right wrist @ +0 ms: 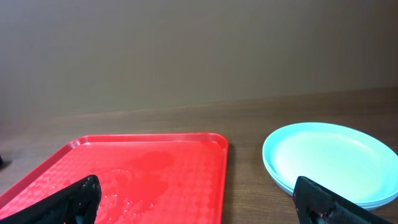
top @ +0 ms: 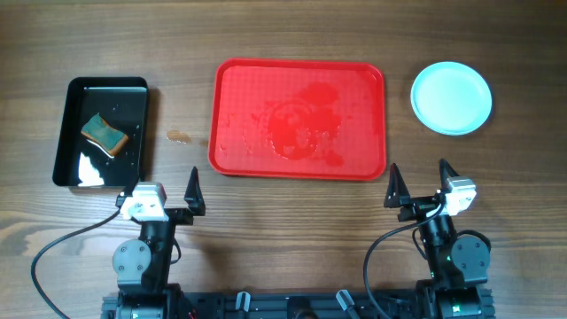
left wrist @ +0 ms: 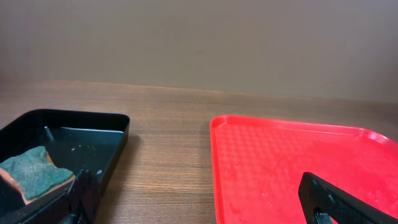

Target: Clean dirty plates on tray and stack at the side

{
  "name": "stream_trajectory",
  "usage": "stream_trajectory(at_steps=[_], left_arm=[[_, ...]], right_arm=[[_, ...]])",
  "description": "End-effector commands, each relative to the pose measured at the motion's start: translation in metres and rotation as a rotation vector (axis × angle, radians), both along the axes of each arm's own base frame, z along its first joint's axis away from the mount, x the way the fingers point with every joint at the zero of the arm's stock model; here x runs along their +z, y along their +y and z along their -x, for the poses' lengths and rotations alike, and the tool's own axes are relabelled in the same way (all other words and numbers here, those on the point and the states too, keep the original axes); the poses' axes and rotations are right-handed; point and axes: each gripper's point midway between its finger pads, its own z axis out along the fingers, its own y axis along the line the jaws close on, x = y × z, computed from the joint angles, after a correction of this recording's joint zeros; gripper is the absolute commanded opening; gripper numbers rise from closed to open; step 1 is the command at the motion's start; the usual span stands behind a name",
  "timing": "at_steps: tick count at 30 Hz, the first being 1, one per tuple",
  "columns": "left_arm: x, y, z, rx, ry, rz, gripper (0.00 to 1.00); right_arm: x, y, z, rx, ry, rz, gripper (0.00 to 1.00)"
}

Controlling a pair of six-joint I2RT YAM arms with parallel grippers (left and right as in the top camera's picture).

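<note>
Centrally on the table [top: 266, 221] lies the wet red tray [top: 239, 89]; the plates [top: 451, 97] sit stacked beside its right end, toward the table's far right corner. By the front edge, left gripper [top: 162, 188] and right gripper [top: 420, 182] both gape wide, holding nothing.

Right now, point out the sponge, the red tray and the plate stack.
sponge [top: 105, 133], overhead view, green top face
red tray [top: 239, 97], overhead view, bare left part
plate stack [top: 451, 97], overhead view, top plate's centre

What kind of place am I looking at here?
Probably a robot test bench staged for dishwashing, not a real kitchen: a wet red tray, a sponge in a black tray, and stacked plates on a wooden table.
</note>
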Motion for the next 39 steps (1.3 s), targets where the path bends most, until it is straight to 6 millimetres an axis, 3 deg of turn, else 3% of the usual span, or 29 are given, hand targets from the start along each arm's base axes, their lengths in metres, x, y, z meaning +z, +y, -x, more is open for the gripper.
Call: stream_trajectory(at_steps=[1,31,39], left_arm=[[-0.0013,0.0025,0.0004,0.014,0.001,-0.028,1.00],[-0.0013,0.0025,0.0003,0.014,0.001,-0.028,1.00],[-0.0013,0.0025,0.0003,0.014,0.001,-0.028,1.00]], right_arm=[[0.0021,-0.0031,0.0000,-0.015,-0.013,0.017,1.00],[0.0026,-0.0032,0.0002,-0.016,-0.015,0.018,1.00],[0.0040,-0.0051,0.0003,-0.025,-0.055,0.293,1.00]])
